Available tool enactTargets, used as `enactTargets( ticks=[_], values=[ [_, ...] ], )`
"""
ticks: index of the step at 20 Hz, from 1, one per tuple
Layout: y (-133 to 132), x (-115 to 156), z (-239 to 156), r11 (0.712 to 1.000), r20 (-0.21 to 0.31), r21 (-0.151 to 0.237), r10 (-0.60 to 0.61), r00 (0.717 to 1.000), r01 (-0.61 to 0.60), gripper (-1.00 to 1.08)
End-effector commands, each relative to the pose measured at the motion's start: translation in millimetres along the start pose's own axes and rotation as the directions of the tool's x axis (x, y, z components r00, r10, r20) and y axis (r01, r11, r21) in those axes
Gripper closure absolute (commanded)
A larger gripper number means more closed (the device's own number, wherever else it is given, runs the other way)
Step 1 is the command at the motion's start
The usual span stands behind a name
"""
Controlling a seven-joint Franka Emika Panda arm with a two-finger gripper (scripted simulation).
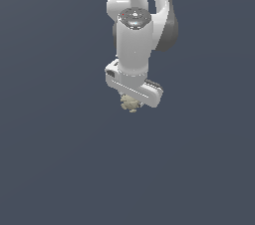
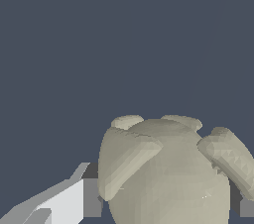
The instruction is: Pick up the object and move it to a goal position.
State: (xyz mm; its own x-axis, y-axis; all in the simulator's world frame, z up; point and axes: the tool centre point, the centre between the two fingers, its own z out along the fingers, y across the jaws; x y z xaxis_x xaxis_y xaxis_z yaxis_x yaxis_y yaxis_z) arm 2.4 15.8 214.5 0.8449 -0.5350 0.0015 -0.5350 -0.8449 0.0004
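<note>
The object [image 1: 129, 103] is a small beige knobbly blob that peeks out from under the white hand of my gripper [image 1: 133, 93] in the exterior view. In the wrist view the object [image 2: 166, 173] fills the space between the two fingers. One white finger with its grey pad [image 2: 74, 200] presses on one side of it. The other pad [image 2: 246, 207] shows only at the picture's edge on the other side. The jaws look closed onto the blob. The fingertips are hidden by the hand in the exterior view.
A plain dark blue-grey surface [image 1: 60, 159] lies all around. The white arm [image 1: 142, 15] rises from the hand towards the top of the exterior view. No goal marker shows.
</note>
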Motion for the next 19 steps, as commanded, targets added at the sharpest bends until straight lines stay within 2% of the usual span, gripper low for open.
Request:
enactTargets(
  ticks=[1,10,19],
  values=[
    [-9.3,0.5,-24.9,1.0,0.001,-0.001,0.0,1.0,0.0,1.08],
    [-33.1,3.9,-82.7,1.0,0.001,0.0,0.0,1.0,0.0,1.08],
    [-40.8,5.7,-99.8,1.0,0.001,0.0,0.0,1.0,0.0,1.08]
  ],
)
